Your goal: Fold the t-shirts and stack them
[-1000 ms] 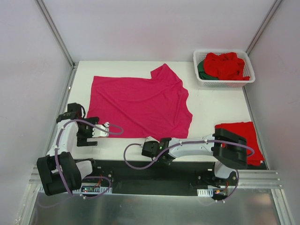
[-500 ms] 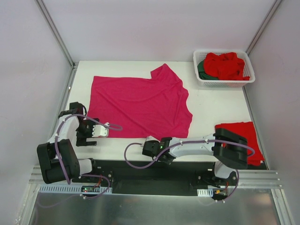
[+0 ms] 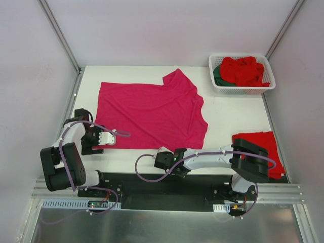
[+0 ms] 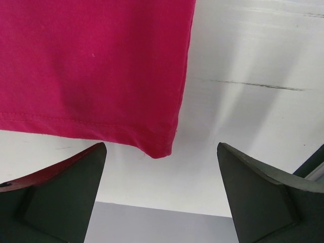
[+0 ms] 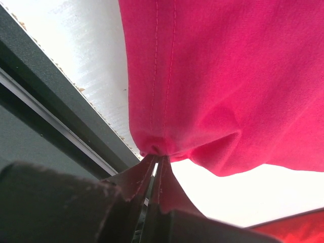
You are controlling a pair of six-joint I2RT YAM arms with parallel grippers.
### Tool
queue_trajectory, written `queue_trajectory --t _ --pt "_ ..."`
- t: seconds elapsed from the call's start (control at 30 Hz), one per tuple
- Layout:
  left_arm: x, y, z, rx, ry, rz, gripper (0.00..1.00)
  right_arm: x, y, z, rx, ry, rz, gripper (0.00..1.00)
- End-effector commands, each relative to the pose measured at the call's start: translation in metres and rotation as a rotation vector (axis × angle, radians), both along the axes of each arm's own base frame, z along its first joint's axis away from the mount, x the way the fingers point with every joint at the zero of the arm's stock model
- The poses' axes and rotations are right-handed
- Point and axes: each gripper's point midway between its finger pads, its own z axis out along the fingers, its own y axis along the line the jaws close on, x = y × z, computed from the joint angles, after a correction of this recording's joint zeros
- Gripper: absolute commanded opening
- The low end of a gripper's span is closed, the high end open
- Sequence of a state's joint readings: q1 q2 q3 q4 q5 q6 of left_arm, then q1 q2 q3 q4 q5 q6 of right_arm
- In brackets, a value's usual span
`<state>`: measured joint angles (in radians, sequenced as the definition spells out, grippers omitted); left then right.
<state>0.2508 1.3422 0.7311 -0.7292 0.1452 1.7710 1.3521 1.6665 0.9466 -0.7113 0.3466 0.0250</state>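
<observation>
A magenta-pink t-shirt (image 3: 152, 112) lies spread flat across the middle of the table. My left gripper (image 3: 108, 137) is open at the shirt's near left corner. In the left wrist view that corner (image 4: 158, 147) lies just ahead of the gap between my open left gripper's (image 4: 162, 197) dark fingers (image 4: 66, 192). My right gripper (image 3: 163, 157) is at the shirt's near hem. In the right wrist view it (image 5: 154, 161) is shut on a bunched bit of the magenta hem (image 5: 202, 91).
A white slotted basket (image 3: 218, 87) at the back right holds bright red shirts (image 3: 244, 70) and a dark green one (image 3: 217, 74). A folded red shirt (image 3: 264, 140) lies at the near right, partly under my right arm. The table's black front rail (image 3: 167, 185) is close behind both grippers.
My left gripper has moved slightly away from the near edge and leftward, up to the shirt's near left corner. The right gripper has barely moved and stays shut on the hem.
</observation>
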Motion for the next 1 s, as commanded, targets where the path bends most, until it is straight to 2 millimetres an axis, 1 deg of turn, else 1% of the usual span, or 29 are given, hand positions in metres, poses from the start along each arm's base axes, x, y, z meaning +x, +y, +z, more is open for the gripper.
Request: queue_trajectory --t 0.0,0.17,0.2,0.3,0.33,0.4,0.57,0.67,0.8,0.97 --pt "0.002 0.008 0.005 0.014 0.007 0.043 0.91 -0.004 -0.008 0.001 -0.009 0.019 -0.009 0.02" --pt "0.003 0.01 0.002 0.017 0.016 0.035 0.89 -0.004 -0.008 0.0 -0.008 0.022 -0.007 0.02" --pt "0.004 0.01 0.0 0.011 0.018 0.035 0.86 -0.004 -0.009 0.0 -0.01 0.021 -0.007 0.02" --pt "0.003 0.011 -0.003 0.018 0.023 0.037 0.83 -0.004 -0.008 0.0 -0.011 0.021 -0.005 0.02" --pt "0.003 0.011 -0.005 0.019 0.026 0.034 0.8 -0.004 -0.008 0.0 -0.012 0.023 -0.003 0.02" --pt "0.002 0.01 -0.006 0.014 0.028 0.028 0.78 -0.003 -0.009 0.0 -0.013 0.023 -0.006 0.02" --pt "0.003 0.011 -0.009 0.015 0.028 0.026 0.64 -0.003 -0.008 0.0 -0.012 0.025 -0.003 0.02" --pt "0.003 0.01 -0.01 0.014 0.029 0.023 0.6 -0.003 -0.008 0.0 -0.013 0.026 -0.006 0.02" --pt "0.002 0.009 -0.011 0.012 0.03 0.021 0.56 -0.003 -0.008 0.0 -0.016 0.027 -0.003 0.02" --pt "-0.005 0.008 -0.016 0.012 0.048 0.014 0.52 -0.003 -0.008 0.0 -0.016 0.027 -0.002 0.02"
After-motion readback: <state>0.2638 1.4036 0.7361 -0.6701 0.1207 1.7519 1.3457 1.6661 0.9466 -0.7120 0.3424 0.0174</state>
